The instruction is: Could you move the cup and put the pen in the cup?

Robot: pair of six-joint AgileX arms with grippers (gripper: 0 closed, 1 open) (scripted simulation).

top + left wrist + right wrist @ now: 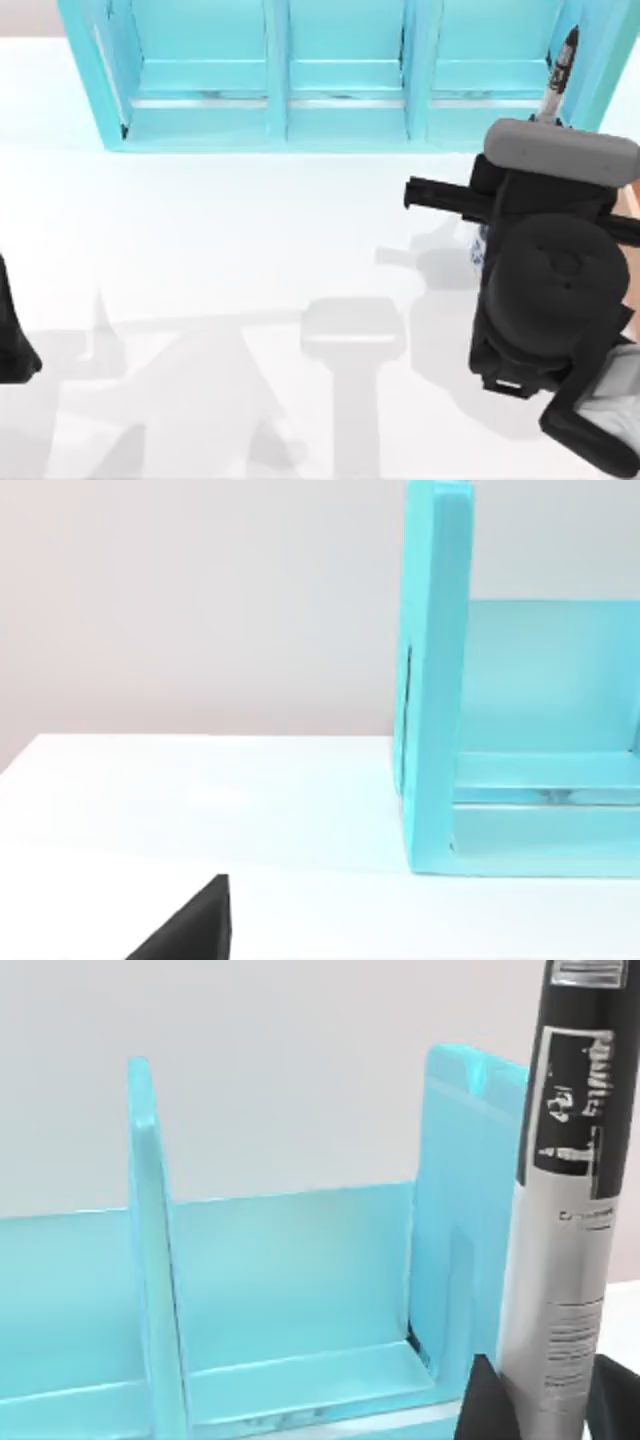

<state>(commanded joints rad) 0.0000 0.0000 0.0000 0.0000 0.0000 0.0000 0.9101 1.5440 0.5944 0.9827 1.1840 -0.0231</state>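
Left arm: sat parked at the table's nine o'clock edge in the top view; whether its fingers were spread or closed I cannot tell.
Table (200, 250): white and bare across the middle, with arm shadows on it.
Rack (270, 90): a turquoise divided rack stood along the twelve o'clock edge, its end wall (435, 680) seen from the left wrist and its compartments (290, 1290) from the right wrist.
Cup (479, 248): a sliver of blue-patterned white peeked out at three o'clock, under the right arm's body.
Right gripper (540, 1400): at about two o'clock, closed on the pen, dark fingers (485, 1400) flanking the barrel's lower part.
Pen (565, 1210): held roughly upright, its tip (562, 60) rising in front of the rack's right end.
Handling, as a judgement: the pen looked light, rigid and smooth, so a grip on the labelled band suited it; the cup seemed light and tippable, best taken across its wall.
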